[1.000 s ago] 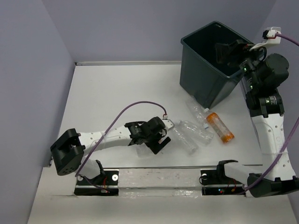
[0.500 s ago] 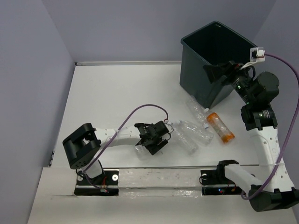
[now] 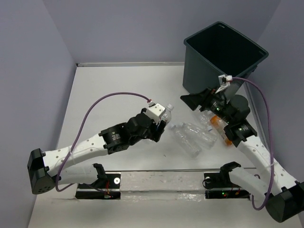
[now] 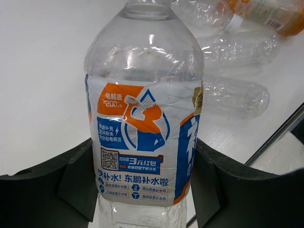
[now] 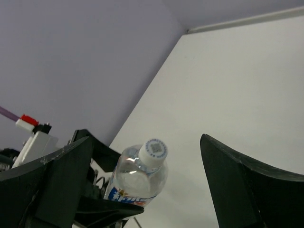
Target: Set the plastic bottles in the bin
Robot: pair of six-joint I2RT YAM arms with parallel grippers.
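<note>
Gripping labelled water bottle: left gripper jaws pinching its sides, mid-tabletop. Right gripper jaws spread, empty, just right of bottle's cap. Step, judged: pick made, handover pending. Next: hand bottle over to right gripper. Right arm and loose clear bottles crowd right side; open room left and far.

The clear bottle has a white label with orange and blue shapes and a black QR square. The bin is dark grey-green.
</note>
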